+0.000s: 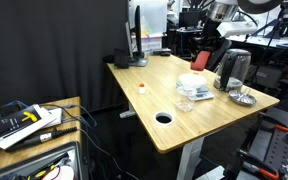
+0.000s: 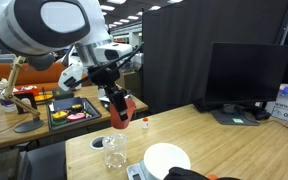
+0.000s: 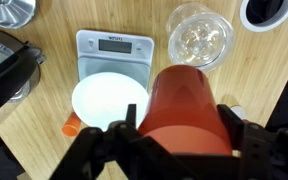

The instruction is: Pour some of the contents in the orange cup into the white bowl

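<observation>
My gripper (image 3: 180,135) is shut on the orange cup (image 3: 184,100), a red-orange tumbler held in the air above the wooden table. The cup also shows in both exterior views (image 1: 201,58) (image 2: 123,110), raised well above the tabletop. The white bowl (image 3: 109,101) sits on a small grey scale (image 3: 114,46), just left of the cup in the wrist view. The bowl also shows in both exterior views (image 1: 192,82) (image 2: 167,159), below and beside the held cup. The cup's contents are hidden.
A clear glass container (image 3: 199,38) stands beside the scale. A shiny metal dish (image 3: 8,10) and a dark kettle (image 1: 234,68) are nearby. A tiny orange-and-white object (image 1: 141,87) lies on the table. A round cable hole (image 1: 164,117) is near the table's edge.
</observation>
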Available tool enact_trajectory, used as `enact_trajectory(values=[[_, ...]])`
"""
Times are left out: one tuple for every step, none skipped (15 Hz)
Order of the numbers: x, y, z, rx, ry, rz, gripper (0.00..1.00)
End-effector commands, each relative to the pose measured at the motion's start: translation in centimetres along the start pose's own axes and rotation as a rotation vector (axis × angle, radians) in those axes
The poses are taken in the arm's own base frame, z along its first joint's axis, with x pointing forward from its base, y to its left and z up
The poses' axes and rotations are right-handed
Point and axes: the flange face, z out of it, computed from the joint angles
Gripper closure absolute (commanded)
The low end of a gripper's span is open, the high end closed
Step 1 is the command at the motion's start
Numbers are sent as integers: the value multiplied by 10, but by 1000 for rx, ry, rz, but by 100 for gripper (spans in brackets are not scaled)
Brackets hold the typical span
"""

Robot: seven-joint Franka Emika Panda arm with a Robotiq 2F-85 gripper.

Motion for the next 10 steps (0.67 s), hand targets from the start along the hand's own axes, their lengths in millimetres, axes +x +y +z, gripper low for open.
enact_trajectory(values=[[20,-14,5,55,-21,51,46],[27,-17,9,74,-41,98,46],[34,-19,12,92,-57,143,46],[42,-19,17,112,-75,190,46],[49,-19,21,122,-83,232,46],[56,-18,26,133,-99,277,46],[62,-17,30,141,-110,316,46],[66,-14,34,152,-134,365,46],[70,-11,39,156,-150,410,46],[72,-6,44,152,-164,456,46]])
